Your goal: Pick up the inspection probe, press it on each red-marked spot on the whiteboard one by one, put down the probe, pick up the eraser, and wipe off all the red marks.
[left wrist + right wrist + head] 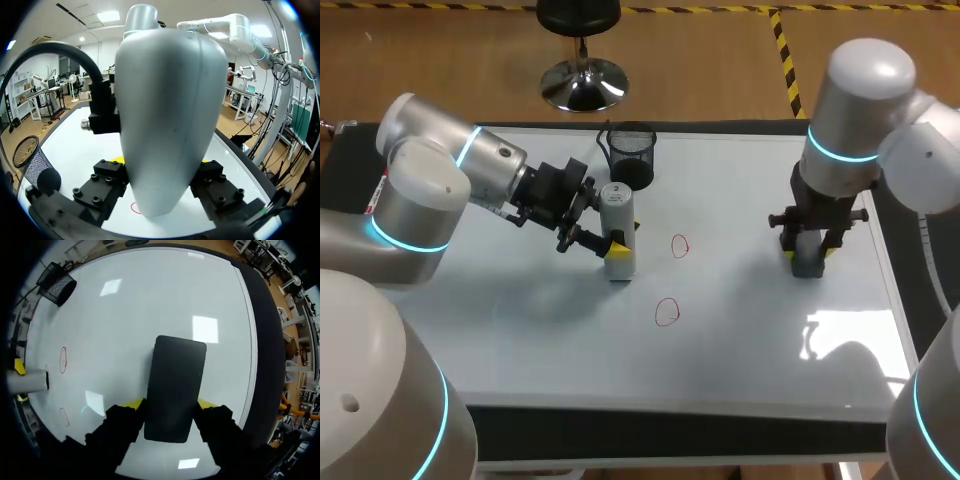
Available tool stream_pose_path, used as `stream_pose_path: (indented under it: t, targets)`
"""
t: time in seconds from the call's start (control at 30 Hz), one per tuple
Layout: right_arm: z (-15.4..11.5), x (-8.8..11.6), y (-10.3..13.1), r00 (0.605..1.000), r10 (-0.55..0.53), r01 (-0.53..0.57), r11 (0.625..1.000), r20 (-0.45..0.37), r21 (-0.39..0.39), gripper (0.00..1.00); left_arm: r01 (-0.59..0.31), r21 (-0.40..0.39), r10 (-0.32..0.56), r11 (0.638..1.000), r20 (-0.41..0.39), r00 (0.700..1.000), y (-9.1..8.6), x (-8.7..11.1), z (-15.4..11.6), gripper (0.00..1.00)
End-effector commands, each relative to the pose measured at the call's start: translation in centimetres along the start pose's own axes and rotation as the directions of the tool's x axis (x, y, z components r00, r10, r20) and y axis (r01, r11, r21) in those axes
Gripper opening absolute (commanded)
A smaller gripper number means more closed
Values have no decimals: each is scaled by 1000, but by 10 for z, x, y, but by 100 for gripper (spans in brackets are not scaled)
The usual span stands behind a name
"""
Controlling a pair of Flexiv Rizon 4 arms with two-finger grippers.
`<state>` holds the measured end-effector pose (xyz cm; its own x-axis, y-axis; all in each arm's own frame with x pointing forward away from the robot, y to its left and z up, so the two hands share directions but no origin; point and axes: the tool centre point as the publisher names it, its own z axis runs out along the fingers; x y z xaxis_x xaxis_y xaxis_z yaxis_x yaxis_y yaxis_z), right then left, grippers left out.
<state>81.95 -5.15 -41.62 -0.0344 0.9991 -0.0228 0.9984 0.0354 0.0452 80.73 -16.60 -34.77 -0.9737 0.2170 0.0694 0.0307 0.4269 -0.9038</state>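
1. Whiteboard (740, 360) covers most of the counter in the head view. The left tool (618, 250) is clamped on the probe (616, 205), which stands upright just beside the farther red mark (680, 245), not on it. The nearer red mark (666, 312) lies apart. A press from here would likely land on bare board, so the probe needs to shift sideways first. The right tool (807, 255) grips the eraser (807, 266), which appears to rest on the board well apart from both marks. Sweeping too early would wipe marks not yet probed.
2. Left wrist view: the probe (170, 125) fills the space between the fingers and hides its own tip, with a red mark (134, 207) just off its end. A hard press could make the smooth body slip or tilt in the grip.
3. Right wrist view: the eraser (175, 390) lies flat, pinched near one end only. A sideways pull could twist it loose.
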Motion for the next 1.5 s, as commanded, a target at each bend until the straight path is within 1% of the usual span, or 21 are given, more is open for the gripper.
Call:
stream_pose_path:
  t: [0.03,0.1,0.13,0.17,0.23,0.33,0.73,0.87,0.9,0.93,1.0,1.03,1.5]
  targets:
    - [6,2,2,1000,0,0,1000,3,11,40,0,3,0,1000,2,1000,11,3,5,0]
    - [8,2,2,1000,-1,1,1000,5,14,29,0,3,0,1000,2,1000,11,3,5,0]
    - [9,3,2,1000,-1,1,1000,7,16,27,0,3,0,1000,2,1000,11,3,5,0]
    - [9,3,1,1000,-1,1,1000,8,17,22,0,3,0,1000,2,1000,11,3,5,0]
    - [10,3,1,1000,1,-1,1000,11,17,0,0,3,0,1000,2,1000,11,3,5,0]
    - [8,3,0,1000,2,-2,1000,15,12,0,0,3,0,1000,2,1000,11,3,5,0]
    - [-19,-3,-3,1000,23,-23,1000,6,3,0,0,3,0,1000,2,1000,11,3,5,0]
    - [-24,-3,-7,1000,18,-18,999,-12,28,0,0,3,0,1000,2,1000,11,3,5,0]
    - [-26,-3,-8,1000,19,-18,999,-8,29,0,0,3,0,1000,2,1000,11,3,5,0]
    - [-28,-3,-10,1000,8,-8,999,1,50,0,0,3,0,1000,2,1000,11,3,5,0]
    - [-33,-3,-13,1000,21,-22,999,15,47,0,0,3,0,1000,2,1000,11,3,5,0]
    - [-36,-3,-16,1000,9,-9,999,2,45,0,0,3,0,1000,2,1000,11,3,5,0]
    - [-36,-3,-16,1000,9,-9,999,2,45,0,0,3,0,1000,2,1000,11,3,5,0]
